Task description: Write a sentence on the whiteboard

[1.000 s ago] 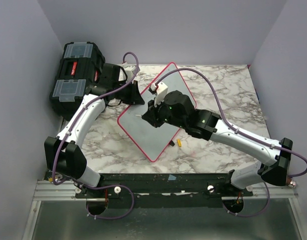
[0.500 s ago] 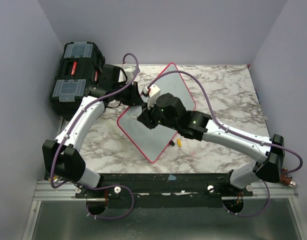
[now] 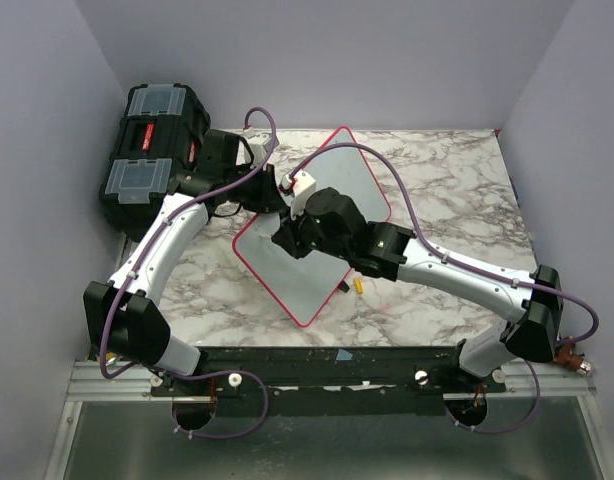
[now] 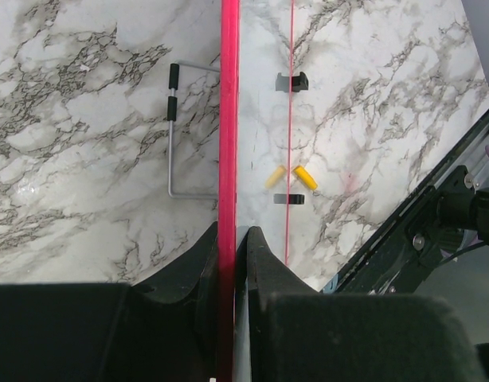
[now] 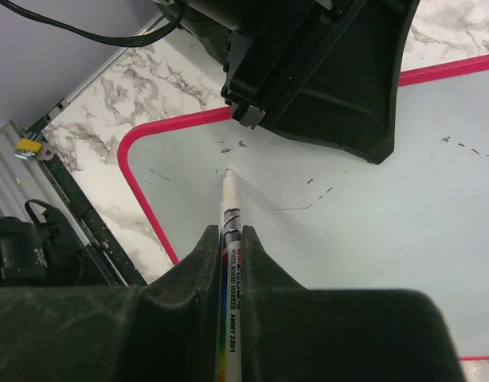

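The whiteboard (image 3: 299, 285) lies slanted on the marble table, white with a pink-red frame (image 4: 228, 119). My left gripper (image 3: 270, 190) is shut on its upper-left edge, and the frame runs between the jaws of that gripper (image 4: 232, 235). My right gripper (image 3: 285, 237) is shut on a white whiteboard marker (image 5: 228, 199). The marker's tip rests on the board's surface (image 5: 372, 231) near its rounded corner, just in front of the left gripper (image 5: 324, 79). The sentence does not show; only a few faint dark strokes mark the surface.
A black toolbox (image 3: 152, 150) stands at the back left, behind the left arm. A yellow cap (image 3: 358, 286) lies on the table (image 3: 457, 180) by the board's lower right edge, and the same cap (image 4: 306, 177) shows beside two small black clips. A wire stand (image 4: 171, 135) sits under the board.
My right arm has moved the marker only slightly left, near the corner held by the left gripper. The left arm and the board have stayed put.
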`<state>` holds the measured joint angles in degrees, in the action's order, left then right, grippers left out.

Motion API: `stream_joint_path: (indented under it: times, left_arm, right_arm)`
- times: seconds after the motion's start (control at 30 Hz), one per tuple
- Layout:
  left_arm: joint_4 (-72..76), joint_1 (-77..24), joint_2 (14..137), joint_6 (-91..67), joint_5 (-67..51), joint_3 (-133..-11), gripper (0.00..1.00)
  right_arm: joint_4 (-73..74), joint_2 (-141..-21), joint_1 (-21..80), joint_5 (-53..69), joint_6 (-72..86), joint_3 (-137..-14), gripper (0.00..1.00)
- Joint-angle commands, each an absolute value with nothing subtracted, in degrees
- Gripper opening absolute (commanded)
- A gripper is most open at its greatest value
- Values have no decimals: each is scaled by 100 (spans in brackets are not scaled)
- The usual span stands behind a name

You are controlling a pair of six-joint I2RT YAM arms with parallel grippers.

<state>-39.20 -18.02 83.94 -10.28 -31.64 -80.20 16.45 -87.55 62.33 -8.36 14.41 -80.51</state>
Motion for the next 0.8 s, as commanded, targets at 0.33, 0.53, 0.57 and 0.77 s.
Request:
stream_joint_path:
  times: [0.33,0.53,0.57,0.77]
  left_arm:
    - [-3999,-1890,8306,-410,-2504,-7910,0]
    - [-3990,-1898,8272,-414,-2492,-7887,0]
    - [-3990,-1898,8272,-413,-2488,-7884,0]
    - [-3990,-1911,8261,-419,-2496,-7877,0]
  right_arm:
    - [1852,-8991,6449,-870,1465,-8145,1]
    - [1912,-8977,6517,-904,1493,-8080,1]
    - [1924,-8974,6515,-917,1494,-8062,1]
    - [1995,-8946,6524,-1136,1524,-7990,1]
